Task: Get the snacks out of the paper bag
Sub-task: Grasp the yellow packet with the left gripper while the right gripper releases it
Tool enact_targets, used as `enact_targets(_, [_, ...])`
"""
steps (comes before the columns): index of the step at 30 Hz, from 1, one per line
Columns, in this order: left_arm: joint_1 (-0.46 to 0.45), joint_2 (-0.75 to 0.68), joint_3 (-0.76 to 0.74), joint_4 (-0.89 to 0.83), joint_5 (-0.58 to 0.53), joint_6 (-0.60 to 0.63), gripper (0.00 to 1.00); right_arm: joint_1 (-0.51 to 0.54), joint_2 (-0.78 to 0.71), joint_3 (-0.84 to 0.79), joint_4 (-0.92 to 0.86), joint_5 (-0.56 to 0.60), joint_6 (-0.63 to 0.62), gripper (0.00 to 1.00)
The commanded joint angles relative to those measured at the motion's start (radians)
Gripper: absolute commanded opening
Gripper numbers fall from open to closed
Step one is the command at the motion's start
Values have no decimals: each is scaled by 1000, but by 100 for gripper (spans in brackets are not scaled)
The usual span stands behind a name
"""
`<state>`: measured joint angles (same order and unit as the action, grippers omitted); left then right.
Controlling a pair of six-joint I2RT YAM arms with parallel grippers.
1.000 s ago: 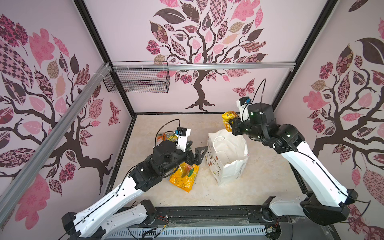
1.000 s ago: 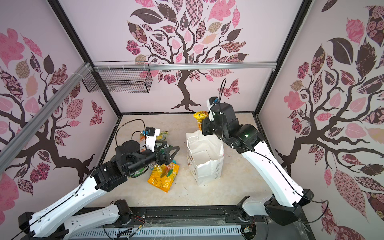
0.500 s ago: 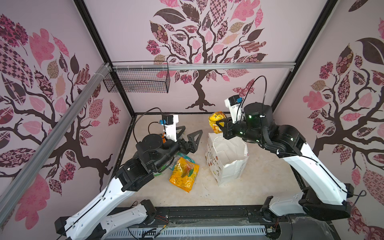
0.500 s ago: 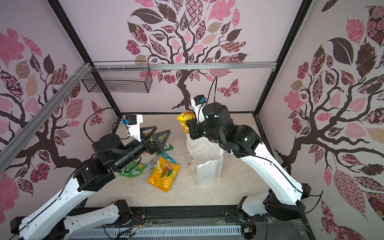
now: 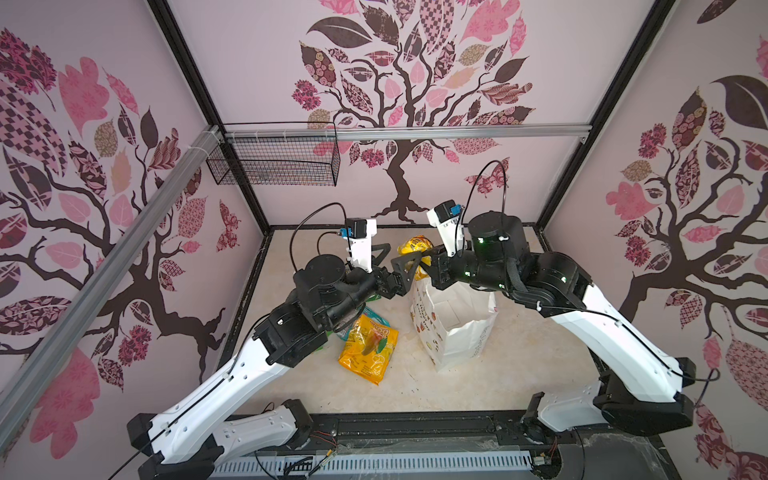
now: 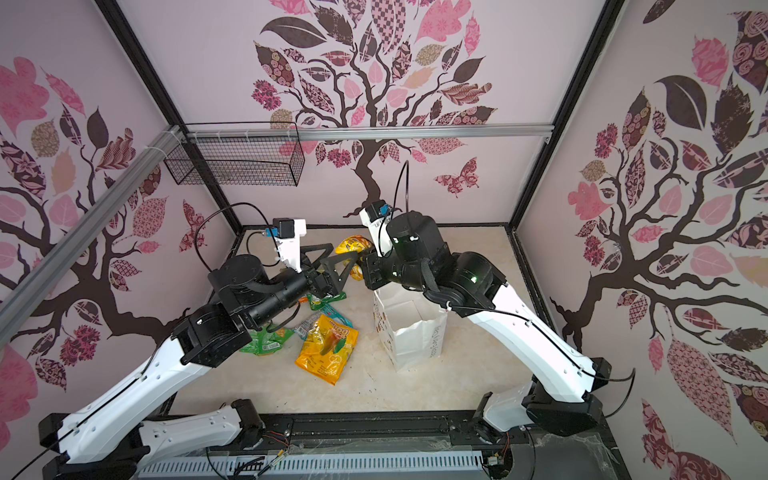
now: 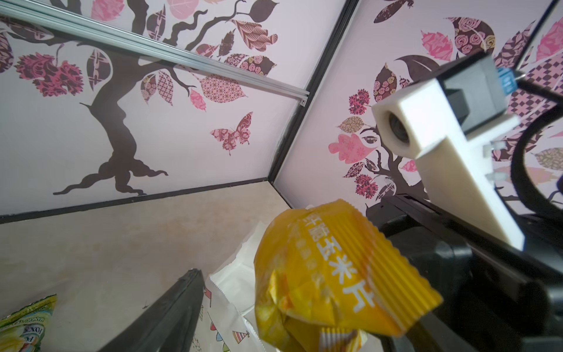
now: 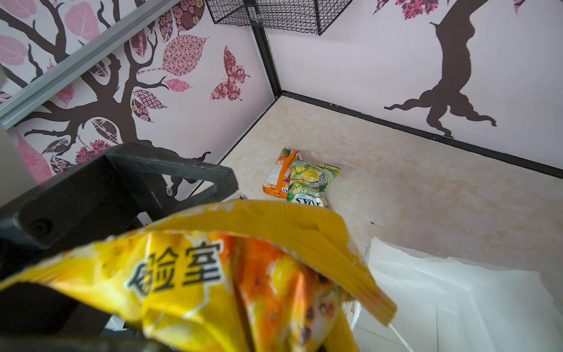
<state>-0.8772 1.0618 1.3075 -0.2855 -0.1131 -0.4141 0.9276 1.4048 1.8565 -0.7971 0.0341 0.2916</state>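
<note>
The yellow packet (image 5: 412, 248) hung clear of the bag (image 5: 457, 332), above its left rim and toward the bench's (image 5: 519, 357) back edge. It was pinched by one end in the closed right gripper (image 5: 431, 261). Held that high and out to the side, it seemed meant for passing across rather than dropping. The left gripper (image 5: 400, 254) faced it from the left, jaws spread wide and empty. In the left wrist view one finger (image 7: 170, 307) lay just beside the packet, but whether it touched could not be told.

The bag stood upright near the bench's middle, mouth open, probably so an arm could reach in from above.

The snacks already out lay on the bench's left half. An orange-yellow packet (image 5: 365, 349) lay near the bag, with a green packet (image 6: 266, 343) and a teal packet (image 6: 334, 316) under the left arm. A FOX'S packet (image 8: 309, 183) overlapped an orange packet (image 8: 278, 175) nearer the back-left corner. That spread suggested the left side served as the drop area.
</note>
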Motion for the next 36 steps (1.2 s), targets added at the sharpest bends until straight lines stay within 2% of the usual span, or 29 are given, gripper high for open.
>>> enact_targets(1, [1, 1, 39, 13, 22, -1, 79, 13, -5, -40, 48, -80, -2, 8])
enact_targets(4, [1, -2, 33, 19, 20, -4, 66, 16, -16, -72, 68, -96, 2, 9])
enact_targets(13, [1, -15, 34, 13, 29, -21, 15, 16, -44, -118, 114, -96, 13, 17])
enact_targets(16, [1, -19, 34, 10, 35, -22, 5, 16, -47, -123, 124, -97, 11, 25])
enact_targets(17, [1, -20, 34, 9, 37, -20, 3, 16, -49, -125, 125, -98, 9, 29])
enact_targets(19, [1, -26, 34, 5, 36, -14, 0, 16, -54, -130, 132, -95, 9, 48])
enact_targets(22, [1, -39, 34, 2, 54, 11, 0, 16, -74, -145, 145, -77, 8, 72])
enact_targets(23, [1, -44, 35, 1, 56, 16, 0, 17, -81, -148, 146, -73, 4, 76])
enact_targets(30, [1, -92, 42, -37, 24, 88, 0, 16, -184, -220, 219, -112, -43, 98])
enact_targets(36, [1, -176, -28, -33, -39, 150, 0, 16, -370, -431, 426, -53, -49, 100])
